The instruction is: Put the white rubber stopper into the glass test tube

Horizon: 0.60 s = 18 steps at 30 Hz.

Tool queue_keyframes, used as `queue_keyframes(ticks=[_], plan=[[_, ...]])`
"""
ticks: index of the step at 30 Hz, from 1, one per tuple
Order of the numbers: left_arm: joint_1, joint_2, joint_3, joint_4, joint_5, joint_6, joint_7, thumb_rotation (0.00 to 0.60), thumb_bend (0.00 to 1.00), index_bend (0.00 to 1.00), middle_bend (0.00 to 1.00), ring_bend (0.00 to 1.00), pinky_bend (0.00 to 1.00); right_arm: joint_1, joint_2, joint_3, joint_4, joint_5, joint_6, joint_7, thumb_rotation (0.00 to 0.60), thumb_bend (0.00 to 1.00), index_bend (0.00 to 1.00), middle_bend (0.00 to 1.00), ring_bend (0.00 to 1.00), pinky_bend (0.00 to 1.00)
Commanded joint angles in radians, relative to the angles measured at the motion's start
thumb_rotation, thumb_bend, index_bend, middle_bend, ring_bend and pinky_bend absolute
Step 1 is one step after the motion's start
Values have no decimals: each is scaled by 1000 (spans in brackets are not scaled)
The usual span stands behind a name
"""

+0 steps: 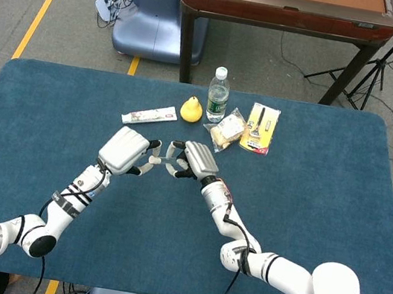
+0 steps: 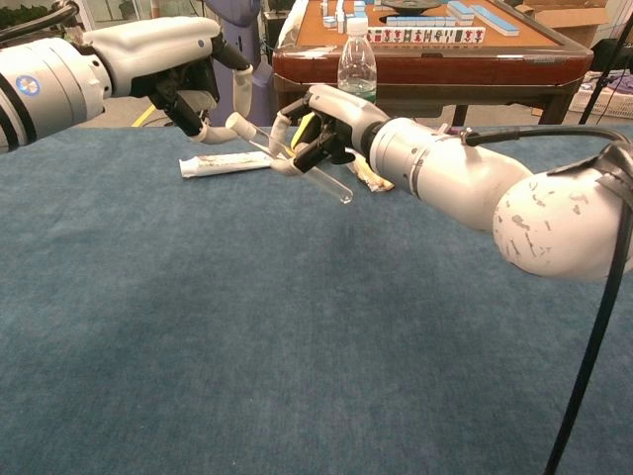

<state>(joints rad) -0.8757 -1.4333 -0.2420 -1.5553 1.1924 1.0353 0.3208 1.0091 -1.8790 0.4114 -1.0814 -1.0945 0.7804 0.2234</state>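
My right hand (image 1: 196, 160) (image 2: 321, 124) grips the glass test tube (image 2: 315, 171) above the blue table. The tube slants down to the right in the chest view, its open mouth pointing up-left toward my left hand (image 1: 126, 152) (image 2: 183, 84). That hand pinches the white rubber stopper (image 2: 238, 125) (image 1: 155, 160) in its fingertips, right at the tube's mouth. Whether the stopper sits inside the mouth or only touches it cannot be made out. In the head view the two hands nearly meet and the tube (image 1: 168, 160) is mostly hidden between them.
Behind the hands, along the far side of the blue table (image 1: 308, 203), lie a toothpaste tube (image 1: 149, 116), a yellow pear (image 1: 191, 108), a water bottle (image 1: 218, 94), a snack bag (image 1: 226, 130) and a yellow carded pack (image 1: 261, 128). A brown table (image 1: 280, 10) stands beyond.
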Motion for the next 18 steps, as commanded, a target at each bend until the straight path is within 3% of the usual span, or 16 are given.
queue_keyframes(ticks=[1,8,13,18], plan=[[1,-4,2,3,-1,0,1,600,297,575,1000,1000,1000,-2,5,3,-9,7,-2,-5,600,506,944,1000,1000,1000],[2,-15,1,2,-2,6,7,600,297,540,1000,1000,1000,-1,4,7,-22,27,-1,-27,600,511,945,1000,1000,1000],[8,-2,-10,-16,-30,-11,-29,600,297,415,1000,1000,1000,-8,19,4,-36,37,1,-48,600,513,945,1000,1000,1000],[15,14,-10,-27,-45,-22,-45,600,297,413,1000,1000,1000,-18,54,-6,-73,44,-2,-83,600,514,948,1000,1000,1000]])
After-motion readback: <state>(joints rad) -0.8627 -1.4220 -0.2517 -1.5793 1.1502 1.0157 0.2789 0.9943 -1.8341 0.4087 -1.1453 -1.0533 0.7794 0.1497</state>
